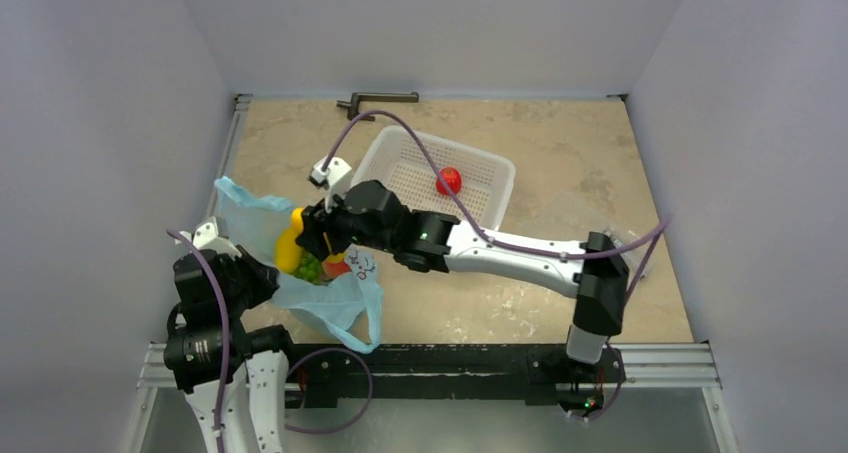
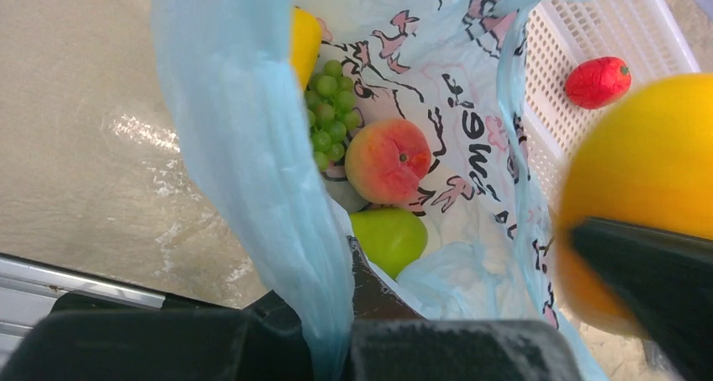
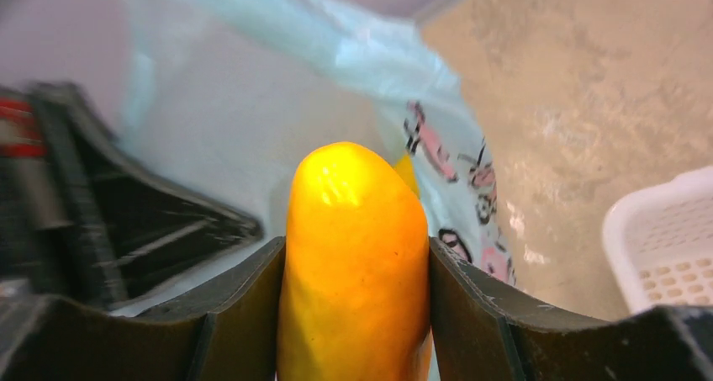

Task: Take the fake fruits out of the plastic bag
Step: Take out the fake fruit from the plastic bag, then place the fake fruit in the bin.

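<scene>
Fake fruits mostly inside the plastic bag (image 1: 335, 308), which lies on the table directly ahead of the left gripper (image 2: 340, 314). That gripper is closed tight on the bag's near rim, the blue film pinched between its fingers and drawn up so the mouth stands open. Right gripper (image 1: 312, 235) is held partway apart, clamped on the orange-yellow oblong fruit (image 3: 357, 255), one finger pressed to each side, the fruit's tip poking out past the fingertips. It hangs at the bag's mouth, above the rest. Below and beyond the left gripper's fingers, on the printed inner wall: peach (image 2: 388, 160), green round fruit (image 2: 388, 238) just nearer, grape bunch (image 2: 330, 112) farther in, and a yellow oblong fruit (image 2: 304, 40) at the far edge, half hidden by the film. White basket (image 1: 480, 173) sits well off to the right gripper's far side, holding only a small red fruit (image 1: 449, 181). Progress, by my reading: early. One fruit gripped and coming clear but not set down; four left to fetch.
</scene>
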### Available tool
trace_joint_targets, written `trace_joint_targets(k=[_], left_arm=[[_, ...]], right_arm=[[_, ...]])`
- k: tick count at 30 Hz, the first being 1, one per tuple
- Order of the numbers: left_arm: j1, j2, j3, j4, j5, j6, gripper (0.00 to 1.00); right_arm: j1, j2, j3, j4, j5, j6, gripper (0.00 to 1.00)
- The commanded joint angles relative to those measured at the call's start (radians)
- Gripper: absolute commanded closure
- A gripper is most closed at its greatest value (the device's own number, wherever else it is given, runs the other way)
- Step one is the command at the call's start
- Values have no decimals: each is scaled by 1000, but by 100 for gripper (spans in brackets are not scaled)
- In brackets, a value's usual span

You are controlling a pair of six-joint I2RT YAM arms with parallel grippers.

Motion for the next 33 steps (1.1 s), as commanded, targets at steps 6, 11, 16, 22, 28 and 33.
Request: trace_joint_targets(k=[6, 11, 16, 22, 28, 33], left_arm=[[6, 75, -17, 35, 79, 37, 100], [6, 61, -25, 47, 84, 31, 100], [6, 50, -26, 49, 88, 31, 100], [6, 47, -25, 48, 92, 31, 100], [6, 42, -26, 50, 93, 32, 100], [6, 42, -26, 50, 93, 34, 100]], right_arm=[[-71, -218, -72, 140, 68, -4, 100], [-177, -237, -171, 131, 258, -37, 100], [-275, -131, -195, 24, 389, -77, 100], [-308, 102, -92, -133, 500, -156, 96], [-321, 206, -72, -113, 492, -198, 76], [-326, 241, -49, -135, 452, -185, 54]])
